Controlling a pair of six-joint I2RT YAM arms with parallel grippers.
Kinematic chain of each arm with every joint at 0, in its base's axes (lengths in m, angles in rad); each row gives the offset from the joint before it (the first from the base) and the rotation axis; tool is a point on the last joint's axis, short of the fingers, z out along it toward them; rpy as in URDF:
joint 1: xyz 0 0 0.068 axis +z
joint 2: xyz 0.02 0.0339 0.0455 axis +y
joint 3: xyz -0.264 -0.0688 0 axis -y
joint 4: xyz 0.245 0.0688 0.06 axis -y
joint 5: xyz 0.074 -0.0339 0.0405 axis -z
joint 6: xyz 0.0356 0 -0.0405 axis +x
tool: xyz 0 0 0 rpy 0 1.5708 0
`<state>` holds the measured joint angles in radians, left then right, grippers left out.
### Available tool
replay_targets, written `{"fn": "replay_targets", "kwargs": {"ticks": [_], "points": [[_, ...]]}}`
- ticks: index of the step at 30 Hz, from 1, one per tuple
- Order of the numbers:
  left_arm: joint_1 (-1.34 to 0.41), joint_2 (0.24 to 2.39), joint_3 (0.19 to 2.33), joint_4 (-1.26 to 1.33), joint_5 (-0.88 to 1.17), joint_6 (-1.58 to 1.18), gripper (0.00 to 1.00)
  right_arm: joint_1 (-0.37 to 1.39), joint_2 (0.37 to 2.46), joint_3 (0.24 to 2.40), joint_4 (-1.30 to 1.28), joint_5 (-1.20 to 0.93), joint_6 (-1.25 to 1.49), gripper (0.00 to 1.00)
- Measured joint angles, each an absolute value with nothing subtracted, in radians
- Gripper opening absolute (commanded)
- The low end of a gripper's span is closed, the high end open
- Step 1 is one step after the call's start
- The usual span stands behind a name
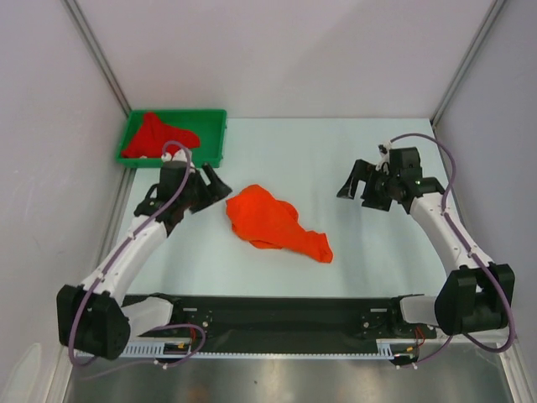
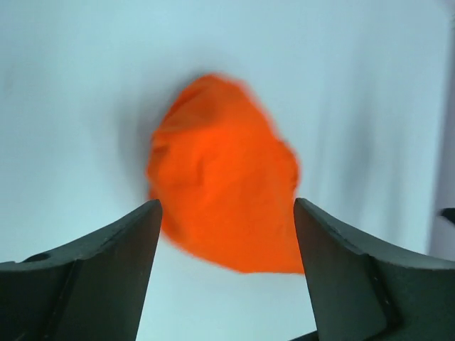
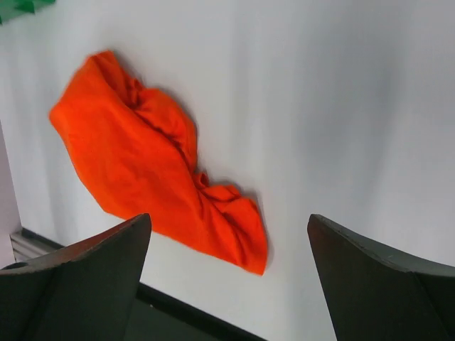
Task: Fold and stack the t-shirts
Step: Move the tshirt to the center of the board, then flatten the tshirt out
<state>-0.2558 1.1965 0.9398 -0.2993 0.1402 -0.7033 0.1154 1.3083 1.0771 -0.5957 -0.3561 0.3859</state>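
A bright orange t-shirt lies crumpled in the middle of the table; it also shows in the left wrist view and the right wrist view. A deeper red t-shirt lies bunched in the green tray at the back left. My left gripper is open and empty, just left of the orange shirt. My right gripper is open and empty, well to the right of the shirt.
The green tray stands at the table's back left corner, close behind my left arm. Grey walls close in on both sides and the back. A black rail runs along the near edge.
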Motion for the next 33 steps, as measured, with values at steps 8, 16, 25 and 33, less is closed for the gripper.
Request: {"fn": "replay_targets", "kwargs": {"ticks": [8,16,25,33], "points": [[-0.276,1.029,0.854,-0.401,0.083,-0.581,0.77,0.182,1.365,1.019,-0.649,-0.416,0.358,0.93],[-0.595,1.590,1.276,-0.431,-0.034,-0.386,0.63,0.239,1.530,0.946,-0.628,-0.543,0.373,0.67],[-0.743,2.098,1.728,-0.600,-0.133,-0.207,0.69,0.239,1.587,0.875,-0.552,-0.583,0.413,0.65],[-0.756,2.142,1.755,-0.669,-0.154,-0.156,0.67,0.241,1.645,0.878,-0.501,-0.553,0.430,0.59]]}}
